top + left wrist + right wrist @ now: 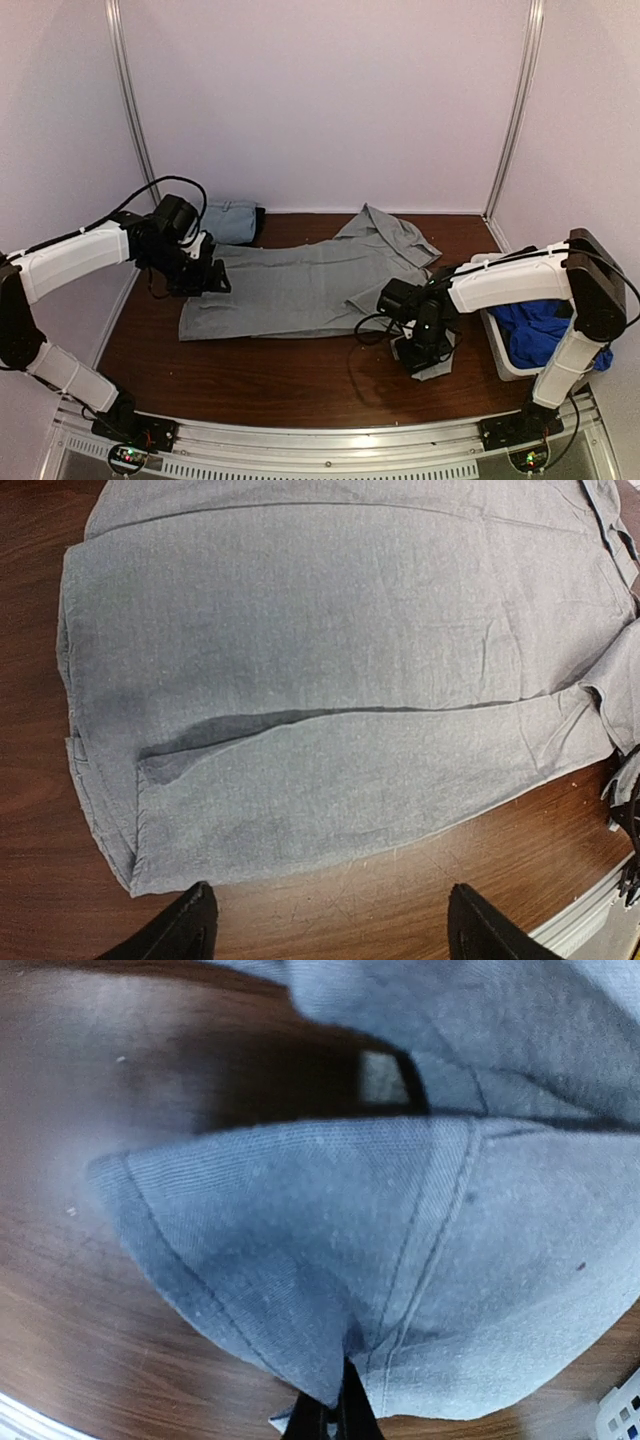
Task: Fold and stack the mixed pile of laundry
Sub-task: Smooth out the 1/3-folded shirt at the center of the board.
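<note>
right gripper [335,1418] low, pinching grey shirt [300,285] | left gripper [328,905] spread, hovering

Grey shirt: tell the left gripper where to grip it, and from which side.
Likely the near left hem corner of the grey shirt: doubled edge, free on the table. Come low from the near-left side with the open left gripper.

Your left tool [205,272] hovers above the table with its jaws spread wide; your right tool [427,352] points down, jaws pinched tight.

Light grey shirt [300,285], royal-blue piece [535,335], white bin [497,352], brown table [280,370], perhaps blue-grey back garment [230,220].
</note>
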Available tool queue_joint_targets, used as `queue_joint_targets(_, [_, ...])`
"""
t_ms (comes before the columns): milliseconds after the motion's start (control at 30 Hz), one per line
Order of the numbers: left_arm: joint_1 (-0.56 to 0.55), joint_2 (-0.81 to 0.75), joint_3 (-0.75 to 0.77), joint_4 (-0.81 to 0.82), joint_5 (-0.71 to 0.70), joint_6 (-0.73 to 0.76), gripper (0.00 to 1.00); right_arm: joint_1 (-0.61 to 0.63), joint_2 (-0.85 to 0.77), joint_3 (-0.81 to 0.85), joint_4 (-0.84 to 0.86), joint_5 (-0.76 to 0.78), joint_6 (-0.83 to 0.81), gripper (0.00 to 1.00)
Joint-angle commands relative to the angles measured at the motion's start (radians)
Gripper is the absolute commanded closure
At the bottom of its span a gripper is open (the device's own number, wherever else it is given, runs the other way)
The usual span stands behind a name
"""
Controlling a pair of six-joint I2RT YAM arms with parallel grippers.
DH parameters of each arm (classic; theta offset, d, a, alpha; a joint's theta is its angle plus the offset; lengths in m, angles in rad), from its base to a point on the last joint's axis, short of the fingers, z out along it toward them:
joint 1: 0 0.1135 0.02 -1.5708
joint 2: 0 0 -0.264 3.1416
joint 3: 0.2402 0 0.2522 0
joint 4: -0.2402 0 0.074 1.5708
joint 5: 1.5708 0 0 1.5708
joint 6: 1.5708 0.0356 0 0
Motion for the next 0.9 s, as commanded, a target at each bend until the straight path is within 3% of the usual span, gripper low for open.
queue_joint_targets(0, [0.024,-0.034,-0.003,-0.008,-0.009,0.021,0.18,0.015,-0.123,0.103,-0.04,-0.064,0.037,1.0])
queue_joint_targets(133, [0.028,-0.054,0.014,0.008,0.007,0.042,0.16,0.01,-0.205,0.378,-0.063,-0.098,0.031,1.0])
queue_joint_targets(267, [0.028,-0.074,0.045,0.017,-0.023,0.061,0.11,-0.01,-0.178,0.559,-0.004,-0.134,0.027,1.0])
queue_joint_targets(500, [0.028,-0.102,0.081,0.022,-0.097,0.04,0.03,-0.098,-0.069,0.741,0.269,-0.143,0.035,1.0])
queue_joint_targets(700, [0.028,-0.138,0.08,0.078,-0.118,0.026,0.02,-0.177,0.007,0.826,0.517,-0.086,0.064,1.0])
queue_joint_targets(867, [0.027,-0.101,0.07,0.092,-0.097,0.07,0.02,-0.225,0.11,0.958,0.543,-0.104,0.066,1.0])
